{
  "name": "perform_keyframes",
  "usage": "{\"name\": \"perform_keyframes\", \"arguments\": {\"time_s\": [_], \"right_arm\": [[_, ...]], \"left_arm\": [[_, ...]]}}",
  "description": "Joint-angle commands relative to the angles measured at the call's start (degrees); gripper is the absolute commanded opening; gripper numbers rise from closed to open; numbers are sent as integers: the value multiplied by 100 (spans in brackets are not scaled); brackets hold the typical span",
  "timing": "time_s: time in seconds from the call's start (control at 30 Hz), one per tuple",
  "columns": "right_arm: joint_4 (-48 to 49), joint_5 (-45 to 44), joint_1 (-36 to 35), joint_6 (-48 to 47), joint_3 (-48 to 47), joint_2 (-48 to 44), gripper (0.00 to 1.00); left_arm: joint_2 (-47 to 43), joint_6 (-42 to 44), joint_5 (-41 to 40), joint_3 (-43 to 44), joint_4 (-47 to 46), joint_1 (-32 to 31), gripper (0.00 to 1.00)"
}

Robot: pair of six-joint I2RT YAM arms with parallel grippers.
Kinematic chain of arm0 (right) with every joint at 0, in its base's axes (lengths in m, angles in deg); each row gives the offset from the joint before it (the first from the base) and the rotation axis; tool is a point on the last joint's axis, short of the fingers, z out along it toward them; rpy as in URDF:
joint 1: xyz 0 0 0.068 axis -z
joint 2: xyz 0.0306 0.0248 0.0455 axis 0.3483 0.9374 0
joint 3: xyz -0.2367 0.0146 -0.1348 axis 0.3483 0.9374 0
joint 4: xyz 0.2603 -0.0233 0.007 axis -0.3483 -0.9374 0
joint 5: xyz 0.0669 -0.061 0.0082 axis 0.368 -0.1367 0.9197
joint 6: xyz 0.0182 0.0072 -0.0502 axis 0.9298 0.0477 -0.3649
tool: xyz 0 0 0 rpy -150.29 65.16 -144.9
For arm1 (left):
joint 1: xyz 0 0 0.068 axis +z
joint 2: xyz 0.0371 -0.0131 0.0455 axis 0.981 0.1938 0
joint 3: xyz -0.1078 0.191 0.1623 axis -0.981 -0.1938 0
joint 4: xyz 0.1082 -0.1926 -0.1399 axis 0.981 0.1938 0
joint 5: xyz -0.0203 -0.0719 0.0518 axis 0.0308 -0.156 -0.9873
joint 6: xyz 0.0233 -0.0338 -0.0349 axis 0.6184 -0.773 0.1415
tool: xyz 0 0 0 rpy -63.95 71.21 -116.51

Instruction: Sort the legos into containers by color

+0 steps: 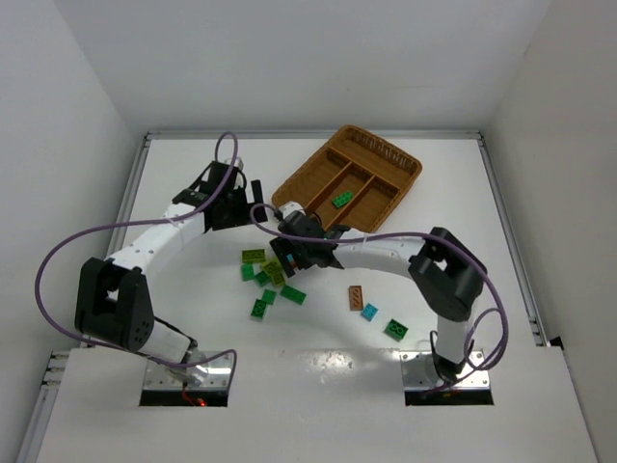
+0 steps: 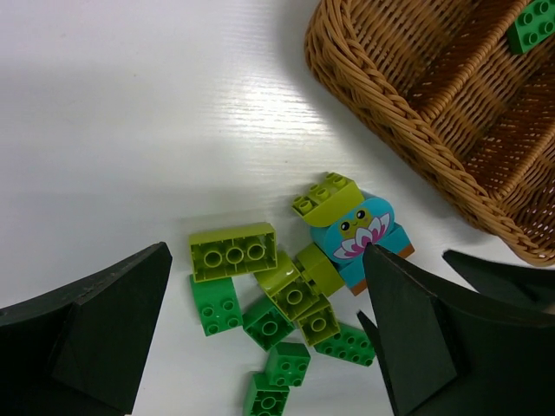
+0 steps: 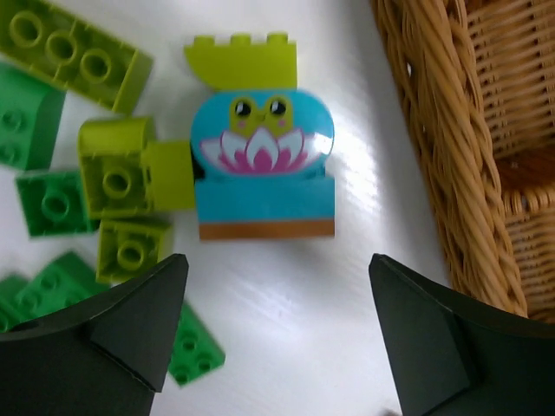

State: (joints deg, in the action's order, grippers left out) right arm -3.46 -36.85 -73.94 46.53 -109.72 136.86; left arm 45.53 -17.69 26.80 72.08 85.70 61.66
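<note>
The wicker tray (image 1: 386, 154) lies at the back, with one dark green lego (image 1: 342, 199) in a long compartment. On the table in front of it is a heap of green and lime legos (image 1: 265, 275). A cyan brick printed with a frog and lotus (image 3: 263, 165) lies flat beside the tray wall (image 3: 434, 130), a lime piece (image 3: 243, 61) at its top. My right gripper (image 3: 277, 260) is open just short of that brick, holding nothing. My left gripper (image 2: 266, 251) hangs open above the heap, with the long lime brick (image 2: 232, 251) between its fingers' line.
To the right lie a brown-orange brick (image 1: 358, 296), a small cyan brick (image 1: 369, 312) and a green brick (image 1: 396, 330). The right arm reaches leftward across the table's middle. The tray's corner (image 2: 390, 113) is close to both grippers. White walls enclose the table.
</note>
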Motion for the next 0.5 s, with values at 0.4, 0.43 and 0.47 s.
{"name": "perform_keyframes", "arguments": {"time_s": [0.4, 0.43, 0.47], "right_arm": [[471, 317, 249, -374, -630, 855, 78], [559, 423, 302, -375, -630, 855, 78], [630, 502, 302, -453, -578, 855, 76]], "left_arm": [[-120, 68, 29, 221, -36, 38, 100], [-120, 68, 29, 221, -36, 38, 100], [-120, 68, 29, 221, -36, 38, 100]]}}
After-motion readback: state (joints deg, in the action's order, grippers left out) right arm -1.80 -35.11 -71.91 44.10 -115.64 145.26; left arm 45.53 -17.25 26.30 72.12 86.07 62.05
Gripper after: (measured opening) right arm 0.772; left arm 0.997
